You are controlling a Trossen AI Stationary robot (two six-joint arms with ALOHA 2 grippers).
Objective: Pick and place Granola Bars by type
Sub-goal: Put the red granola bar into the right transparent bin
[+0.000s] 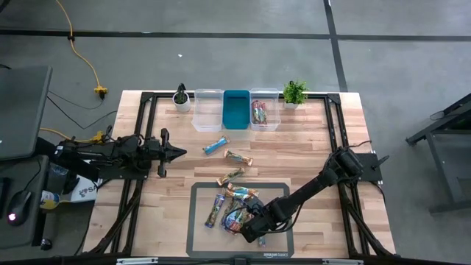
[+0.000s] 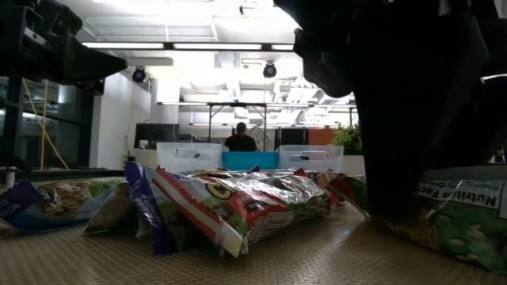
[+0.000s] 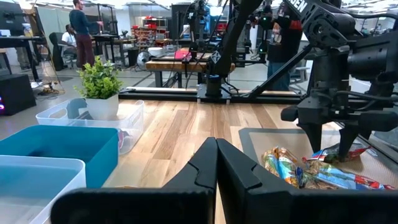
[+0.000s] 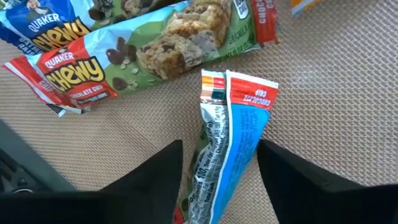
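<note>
The right claw (image 1: pixel 254 226) hangs low over the grey rubber mat (image 1: pixel 199 193) on the wooden counter (image 1: pixel 309 147), fingers spread wide on either side of a blue-and-red foil-wrapped granola bar (image 4: pixel 229 140) lying flat on the mat; whether the fingers touch it cannot be told. Just beyond that bar lies a red-and-green Quaker Chewy chocolate chip bar (image 4: pixel 149 46). More shiny wrapped bars (image 1: pixel 221 202) are heaped beside the claw. Well away across the counter, the clear plastic bin (image 1: pixel 264 110) holds red-wrapped bars. The left claw (image 1: pixel 175 152) waits pinched closed above bare counter, two loose bars (image 1: pixel 227 151) near it.
</note>
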